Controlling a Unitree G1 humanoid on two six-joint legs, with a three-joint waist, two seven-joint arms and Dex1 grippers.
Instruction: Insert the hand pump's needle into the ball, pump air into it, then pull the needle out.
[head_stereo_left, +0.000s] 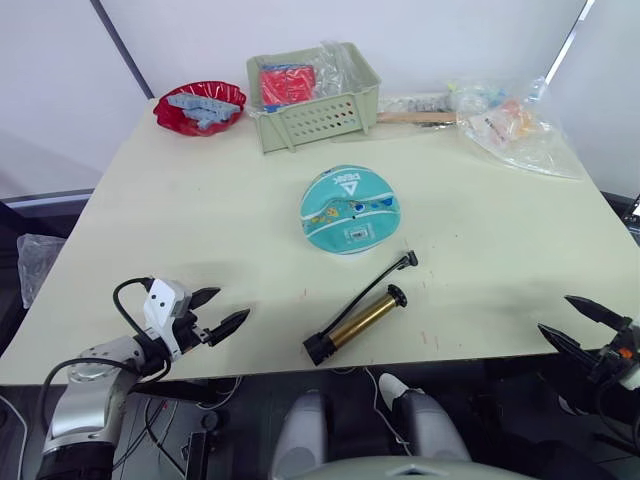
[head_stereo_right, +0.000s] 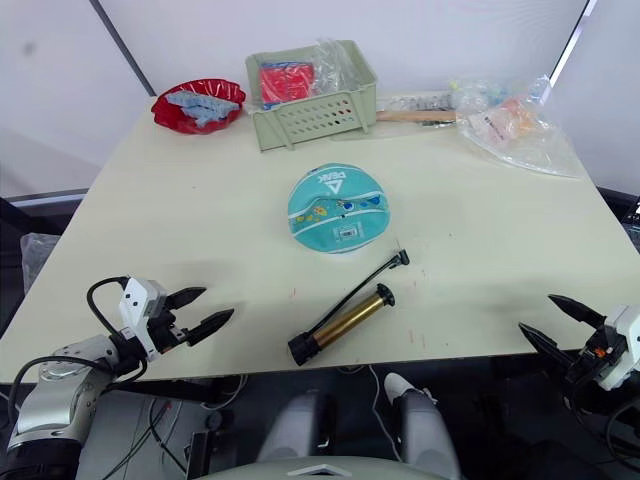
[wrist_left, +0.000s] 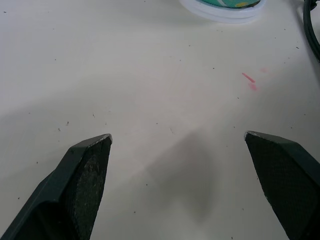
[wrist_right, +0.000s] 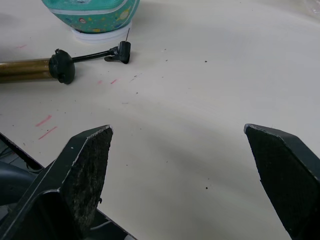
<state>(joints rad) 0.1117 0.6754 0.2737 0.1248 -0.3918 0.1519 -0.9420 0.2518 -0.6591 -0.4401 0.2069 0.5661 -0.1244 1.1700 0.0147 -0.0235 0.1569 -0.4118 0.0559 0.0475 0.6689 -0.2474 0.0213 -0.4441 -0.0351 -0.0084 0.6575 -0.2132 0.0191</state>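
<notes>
The teal ball (head_stereo_left: 350, 208) with cartoon prints and a white label patch rests near the middle of the table. In front of it lies the hand pump (head_stereo_left: 358, 322), brass cylinder flat on the table, black base toward the front edge. Its thin black hose ends in a small black fitting (head_stereo_left: 410, 259). The needle (wrist_right: 128, 35) sticks out of that fitting close to the ball (wrist_right: 90, 12), apart from it. My left gripper (head_stereo_left: 232, 303) hovers open over the front left of the table. My right gripper (head_stereo_left: 553, 313) is open over the front right of the table. Both are empty.
A green slotted basket (head_stereo_left: 312, 100) with a red packet stands at the back. A red bowl (head_stereo_left: 198, 105) holds a blue-grey item at the back left. Clear plastic bags (head_stereo_left: 515, 125) and a wooden-handled tool (head_stereo_left: 415, 117) lie at the back right.
</notes>
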